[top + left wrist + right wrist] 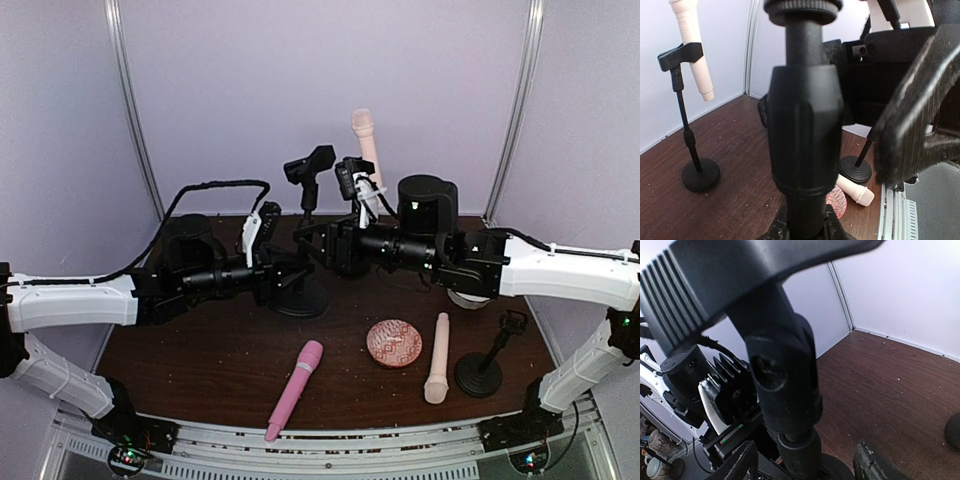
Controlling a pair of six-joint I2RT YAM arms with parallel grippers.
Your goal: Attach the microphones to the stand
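Note:
A black stand (309, 166) with an empty clip stands mid-table. My left gripper (284, 274) is shut on its lower pole (805, 150). My right gripper (322, 246) is open with the same pole (795, 450) between its spread fingers, just under the clip (740, 275). One cream microphone (365, 138) sits in the clip of a second stand (679, 65) at the back. A second cream microphone (437, 357) and the pink microphone (295, 390) lie on the table. A third, empty stand (481, 372) is at the right.
A round patterned pink dish (394, 343) lies between the two loose microphones. A white cup-like thing (466, 299) sits under my right arm. Walls close off the back and sides. My right arm (900, 75) fills the right of the left wrist view.

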